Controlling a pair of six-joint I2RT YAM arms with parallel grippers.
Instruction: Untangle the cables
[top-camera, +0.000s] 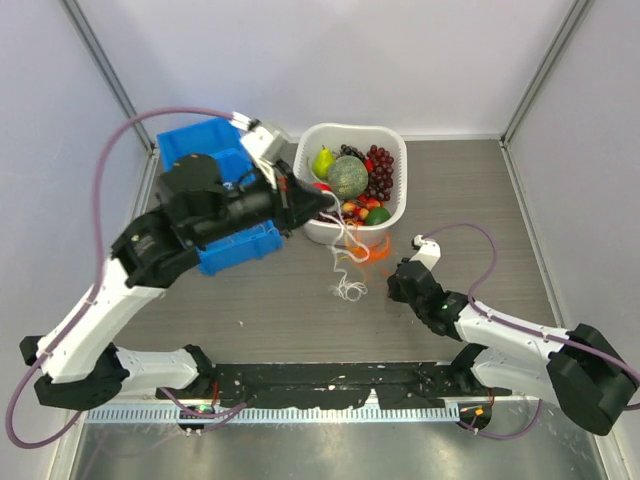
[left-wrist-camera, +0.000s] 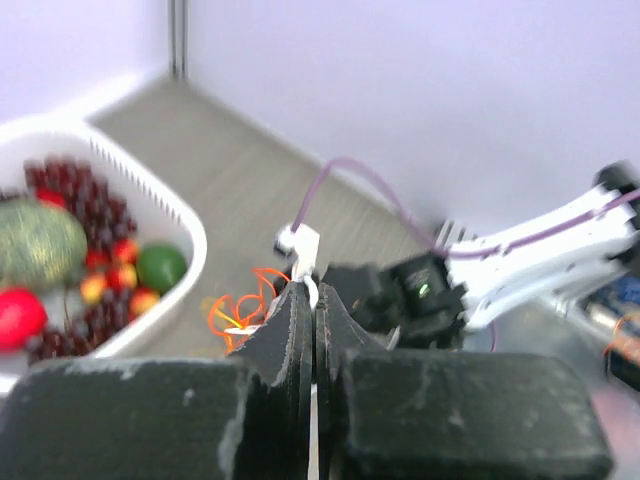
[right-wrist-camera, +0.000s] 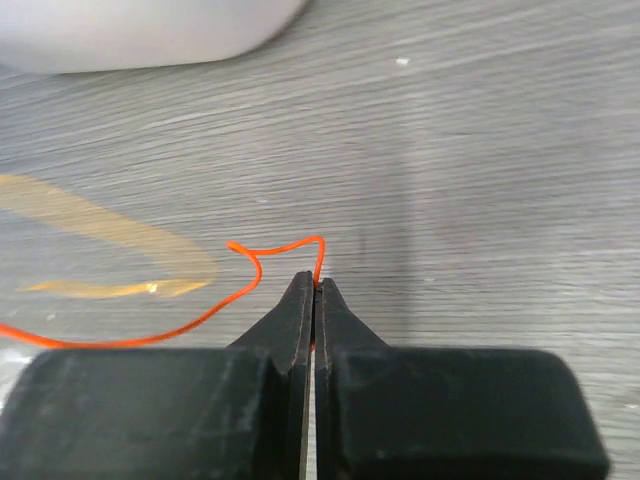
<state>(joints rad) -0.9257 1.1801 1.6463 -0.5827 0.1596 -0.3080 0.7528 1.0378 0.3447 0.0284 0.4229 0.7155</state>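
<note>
White cable (top-camera: 349, 290): thin cord, top end pinched in L gripper (left-wrist-camera: 313, 300), hangs down past front of basket (top-camera: 318, 234), ends in small loose loops on table (top-camera: 250, 310). Orange cable (top-camera: 376, 250): thin, bunched in tangled loops just right of the white one; one strand nipped in R gripper (right-wrist-camera: 316, 288), arcs in a small hump above tips, then trails left over the wood

Table top (top-camera: 480, 200): grey wood-grain laminate, matte, evenly lit, only soft shadows cast. Enclosed on three sides by plain white walls (top-camera: 350, 50); grey metal posts (top-camera: 102, 60) seen at the back corners. Pale perforated rail (top-camera: 300, 413) mounted along the near edge, brushed metal sheet (top-camera: 330, 455) below it. Yellowish motion-blurred cable (right-wrist-camera: 110, 240) noted above the table surface in the right wrist view.
</note>
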